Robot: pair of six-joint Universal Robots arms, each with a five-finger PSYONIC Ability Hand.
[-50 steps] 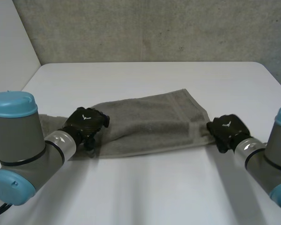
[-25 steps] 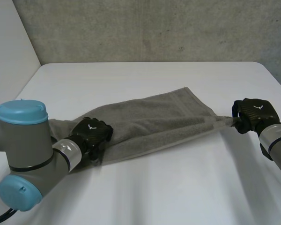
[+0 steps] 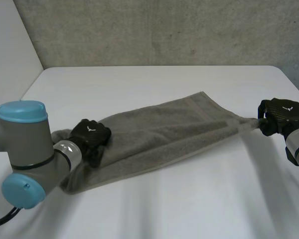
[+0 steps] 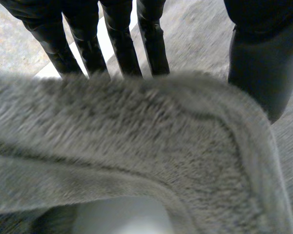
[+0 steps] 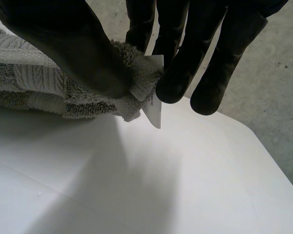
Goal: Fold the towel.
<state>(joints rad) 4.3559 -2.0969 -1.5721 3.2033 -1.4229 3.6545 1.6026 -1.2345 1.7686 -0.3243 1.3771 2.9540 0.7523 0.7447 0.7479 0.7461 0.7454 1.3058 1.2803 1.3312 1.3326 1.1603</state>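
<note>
Up close, right robot hand (image 5: 63, 44) pinches towel (image 5: 39, 85) corner by its label (image 5: 155, 111); hold of left robot hand (image 3: 91, 133) unclear.

Tag (image 5: 155, 111): small white tag at the towel (image 5: 36, 85) corner pinched by the right hand (image 5: 188, 48); tiny dark print along its edge, too small to read
Left hand (image 3: 91, 133): white winged emblem on its back, no letters
Right hand: same white emblem on its back
Readable words, numbers: none
</note>
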